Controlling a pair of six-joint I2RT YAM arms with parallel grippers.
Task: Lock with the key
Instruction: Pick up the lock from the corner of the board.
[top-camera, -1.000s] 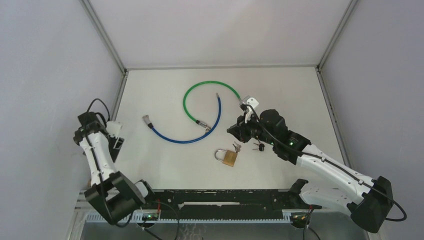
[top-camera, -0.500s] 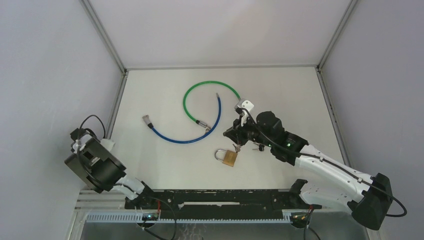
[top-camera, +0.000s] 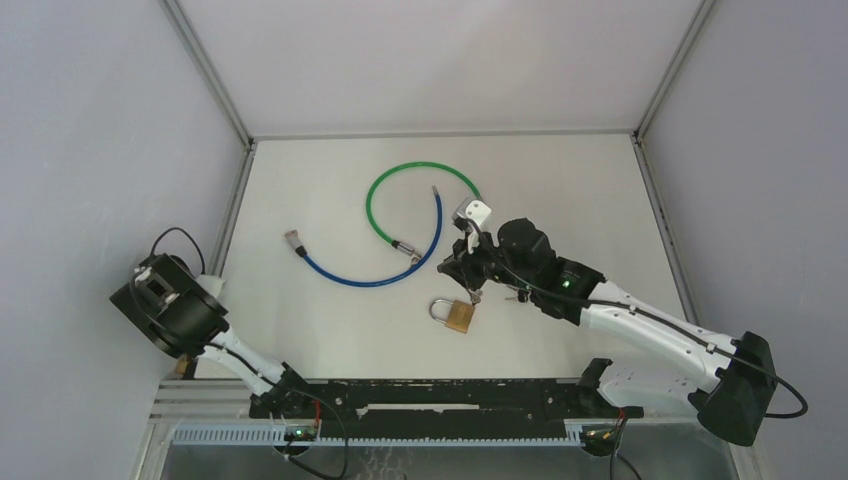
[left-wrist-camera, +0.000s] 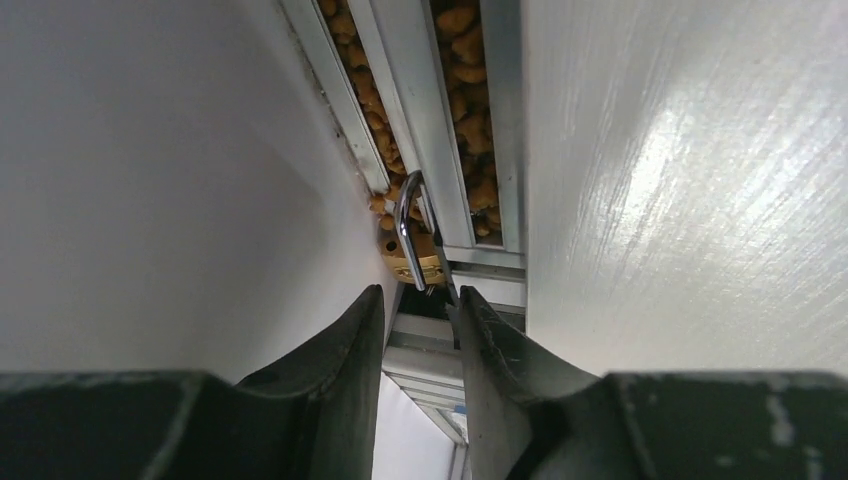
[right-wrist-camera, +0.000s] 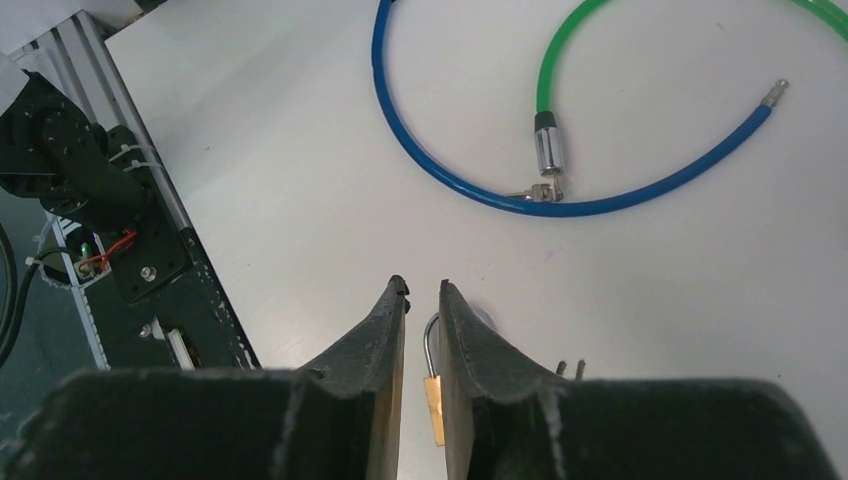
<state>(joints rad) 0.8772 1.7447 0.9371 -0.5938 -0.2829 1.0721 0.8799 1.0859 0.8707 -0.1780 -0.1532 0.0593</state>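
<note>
A brass padlock (top-camera: 456, 314) with a silver shackle lies on the white table; it also shows below my right fingers in the right wrist view (right-wrist-camera: 433, 395). Small keys (top-camera: 472, 295) lie just right of its shackle, with more (top-camera: 517, 294) further right. My right gripper (top-camera: 464, 270) (right-wrist-camera: 422, 287) hovers over the shackle, its jaws a thin slit apart with nothing between them. My left arm (top-camera: 170, 315) is folded at the table's left edge. My left gripper (left-wrist-camera: 420, 297) is slightly open and empty, pointing at a second brass padlock (left-wrist-camera: 415, 250) by the frame rail.
A blue cable (top-camera: 365, 276) and a green cable (top-camera: 385, 190) curve across the table behind the padlock; both show in the right wrist view, blue (right-wrist-camera: 440, 170) and green (right-wrist-camera: 560, 55). The aluminium rail (top-camera: 440, 395) runs along the near edge. Walls close in left and right.
My right gripper has moved left, from beside the keys to above the padlock's shackle. My left arm has folded down and back towards the near left corner.
</note>
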